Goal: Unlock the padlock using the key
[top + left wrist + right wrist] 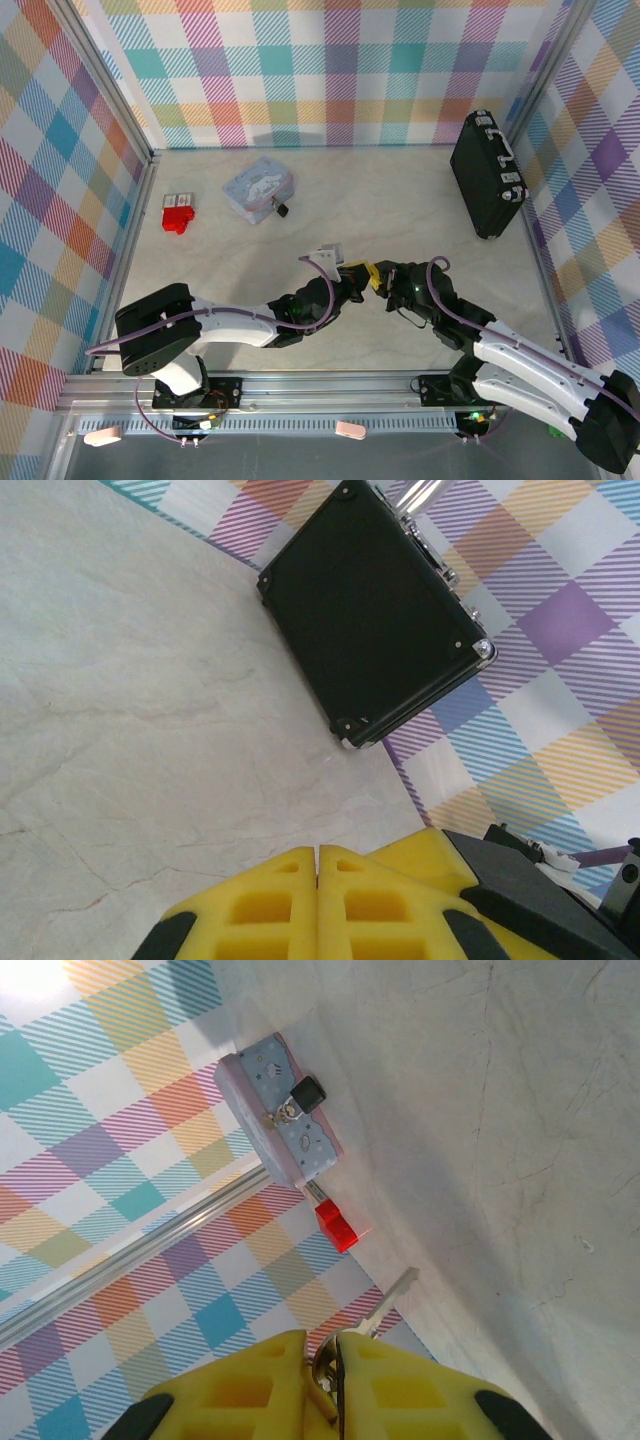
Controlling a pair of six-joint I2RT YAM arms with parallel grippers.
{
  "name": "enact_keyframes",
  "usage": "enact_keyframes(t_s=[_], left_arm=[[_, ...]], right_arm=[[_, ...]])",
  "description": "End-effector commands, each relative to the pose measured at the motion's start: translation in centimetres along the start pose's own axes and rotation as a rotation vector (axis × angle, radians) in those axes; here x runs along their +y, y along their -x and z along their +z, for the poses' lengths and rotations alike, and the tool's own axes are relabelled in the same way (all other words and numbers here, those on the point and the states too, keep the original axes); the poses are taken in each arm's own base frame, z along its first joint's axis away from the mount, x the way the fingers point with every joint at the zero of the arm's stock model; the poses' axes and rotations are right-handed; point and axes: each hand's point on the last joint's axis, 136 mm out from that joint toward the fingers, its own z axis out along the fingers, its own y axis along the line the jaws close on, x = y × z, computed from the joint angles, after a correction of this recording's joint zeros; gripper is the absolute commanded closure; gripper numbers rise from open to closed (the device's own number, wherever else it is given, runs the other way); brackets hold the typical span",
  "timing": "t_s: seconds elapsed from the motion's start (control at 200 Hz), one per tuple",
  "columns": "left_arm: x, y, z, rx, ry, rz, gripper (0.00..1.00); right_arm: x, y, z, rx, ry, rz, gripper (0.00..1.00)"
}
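The tiny black padlock (282, 209) hangs at the front of a pale blue-grey tin (258, 188) at the back left of the table. In the right wrist view the padlock (308, 1093) is black with a silvery part on the tin (280, 1130). My right gripper (322, 1340) is part open around a silvery key (390, 1295), whose blade sticks out past the pads. My left gripper (317, 852) is shut with nothing seen between its pads. The two grippers meet tip to tip near the table's middle front, left gripper (352, 270) beside right gripper (378, 277), well short of the padlock.
A large black briefcase (487, 175) stands against the right wall; the left wrist view has the briefcase (370, 610) ahead. A small red block (178, 215) lies left of the tin. Plaid walls enclose the pale marbled table (400, 200).
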Motion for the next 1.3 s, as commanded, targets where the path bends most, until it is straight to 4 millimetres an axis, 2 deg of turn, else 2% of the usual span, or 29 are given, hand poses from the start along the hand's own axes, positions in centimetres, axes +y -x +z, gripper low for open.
enact_keyframes(t_s=[0.0,0.185,0.3,0.505,0.655,0.8,0.95,1.155,1.295], left_arm=[[-2.0,0.6,0.0,-0.011,-0.04,-0.04,1.0],[-2.4,1.1,-0.1,-0.019,-0.047,-0.043,1.0],[-2.6,1.4,-0.2,-0.032,-0.06,-0.047,1.0],[-3.2,1.2,-0.1,-0.03,-0.101,-0.061,1.0],[-3.2,1.2,-0.3,-0.031,-0.111,-0.067,1.0],[-3.3,0.9,-0.2,-0.029,-0.124,-0.085,1.0],[-3.7,0.5,-0.1,-0.027,-0.158,-0.121,1.0],[-3.5,0.5,-0.4,-0.037,-0.155,-0.114,1.0],[-3.4,0.1,-0.2,-0.035,-0.157,-0.116,1.0]], right_arm=[[1.2,-1.7,-0.5,0.057,0.013,0.002,0.85],[0.9,-1.6,-0.5,0.052,0.006,-0.002,0.86],[0.5,-1.4,-0.4,0.047,-0.002,0.007,0.76],[0.8,-1.2,-0.4,0.034,0.009,0.01,0.71],[1.0,-0.5,-0.6,0.003,0.027,0.03,0.71],[1.8,-0.7,-0.9,-0.001,0.048,0.023,0.73],[1.6,-0.5,-0.8,-0.007,0.044,0.036,0.73],[1.6,0.4,-1.4,-0.051,0.055,0.051,0.68],[2.1,0.1,-1.5,-0.04,0.066,0.052,0.68]])
